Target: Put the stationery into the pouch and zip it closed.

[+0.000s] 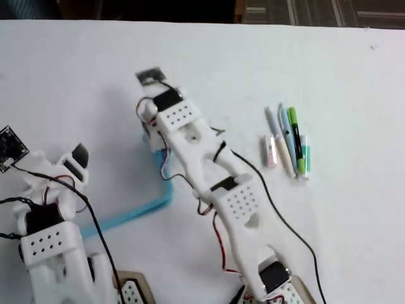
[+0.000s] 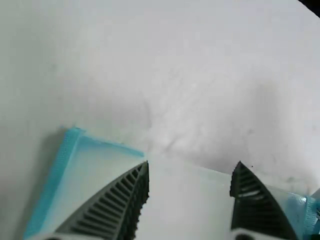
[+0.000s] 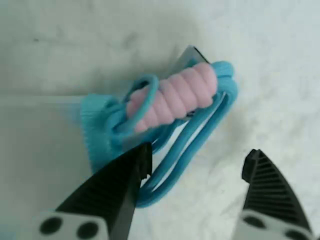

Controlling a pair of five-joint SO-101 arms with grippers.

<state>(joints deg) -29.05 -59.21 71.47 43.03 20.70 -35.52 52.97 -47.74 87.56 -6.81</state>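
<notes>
- High view: blue-edged pouch (image 1: 136,208) flat on the table (image 1: 342,76), partly under the arms (image 1: 209,166); stationery (image 1: 288,144) outside it, well apart, its pieces side by side, long axes running away from the arm bases.
- Left wrist view: left hand (image 2: 192,167) open over the pouch's clear face.
- Right wrist view: right hand (image 3: 197,152) open above the pink ribbed pull (image 3: 172,95).

A plain white matte worktop (image 1: 329,76) is stretching across the whole high view, with its far edge running straight along the top. Beyond that edge a dark strip of room (image 1: 158,7) is showing. Toward the far right corner a patch of grey-brown, lined floor (image 1: 310,11) is showing. A tiny faint speck (image 1: 373,45) is sitting on the worktop near that corner.
</notes>
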